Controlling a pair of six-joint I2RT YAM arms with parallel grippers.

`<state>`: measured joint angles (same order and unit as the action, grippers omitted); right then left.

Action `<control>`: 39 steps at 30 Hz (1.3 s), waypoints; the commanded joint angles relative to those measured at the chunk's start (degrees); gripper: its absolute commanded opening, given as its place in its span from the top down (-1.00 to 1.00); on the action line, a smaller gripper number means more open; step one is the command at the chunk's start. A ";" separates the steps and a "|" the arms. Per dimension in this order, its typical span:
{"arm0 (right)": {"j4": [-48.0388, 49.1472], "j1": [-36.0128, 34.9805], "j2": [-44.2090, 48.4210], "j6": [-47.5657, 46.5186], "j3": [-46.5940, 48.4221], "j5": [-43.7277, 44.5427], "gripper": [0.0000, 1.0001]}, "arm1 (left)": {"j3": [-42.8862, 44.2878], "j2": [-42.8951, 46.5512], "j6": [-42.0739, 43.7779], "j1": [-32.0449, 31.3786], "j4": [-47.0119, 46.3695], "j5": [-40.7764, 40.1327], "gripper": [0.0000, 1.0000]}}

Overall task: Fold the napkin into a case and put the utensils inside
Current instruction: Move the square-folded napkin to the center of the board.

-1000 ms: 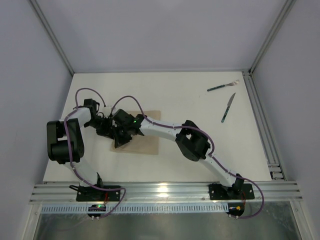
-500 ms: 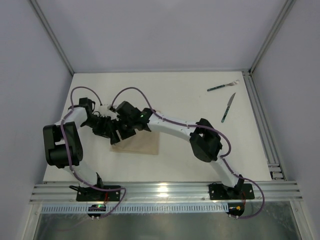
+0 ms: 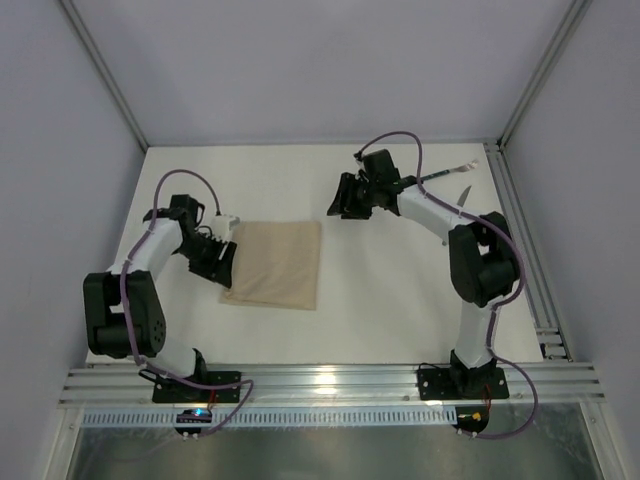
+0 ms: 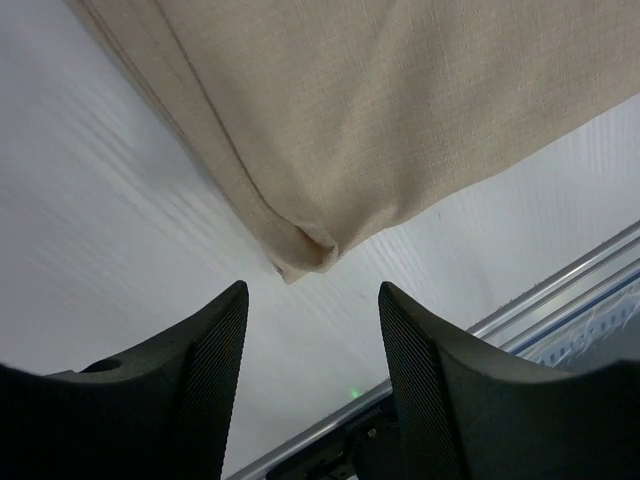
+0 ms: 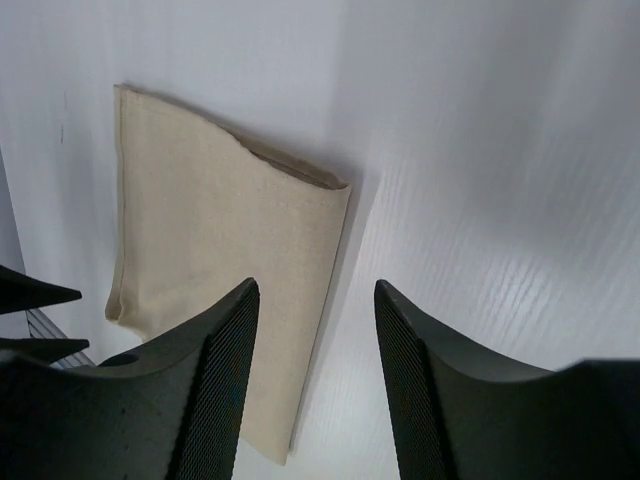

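The napkin point(image 3: 272, 264) lies flat left of the table's middle, a beige-tan cloth folded into a rectangle with its layered edge to the left. My left gripper point(image 3: 228, 262) is at that left edge, open and empty. In the left wrist view the napkin's point(image 4: 400, 120) near corner sits just ahead of the left gripper point(image 4: 312, 300), not between the fingers. My right gripper point(image 3: 335, 203) hovers at the back, open and empty. The right wrist view shows the napkin point(image 5: 220, 290) below and beyond the right gripper point(image 5: 315, 295). The fork point(image 3: 445, 174) and knife point(image 3: 464, 196) lie back right, partly hidden behind the right arm.
An aluminium rail point(image 3: 520, 230) runs along the table's right side and another point(image 3: 330, 380) along the front by the arm bases. Grey walls close in the back and both sides.
Both grippers were shut together over the napkin's left part; they have opened and let go. The right arm swung away to the back right, and the left backed off to the cloth's left edge.
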<state>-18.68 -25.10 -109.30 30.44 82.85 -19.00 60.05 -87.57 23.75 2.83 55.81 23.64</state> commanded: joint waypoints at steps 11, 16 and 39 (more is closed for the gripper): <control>12.43 -0.74 -15.06 5.25 5.30 -10.70 -0.09 | -3.45 -5.15 -0.90 -5.20 -3.08 -5.71 0.25; 14.19 -1.09 -17.18 7.97 5.39 -11.14 0.07 | -3.98 -7.35 -0.19 -5.82 -3.51 -7.81 0.82; 16.33 -5.03 15.67 10.17 -35.28 1.95 0.89 | -1.17 1.70 5.70 -3.09 0.88 -2.11 -0.08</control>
<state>-0.93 -27.53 -101.32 40.18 53.19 -21.69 56.47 -88.64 27.57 -0.60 55.02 18.06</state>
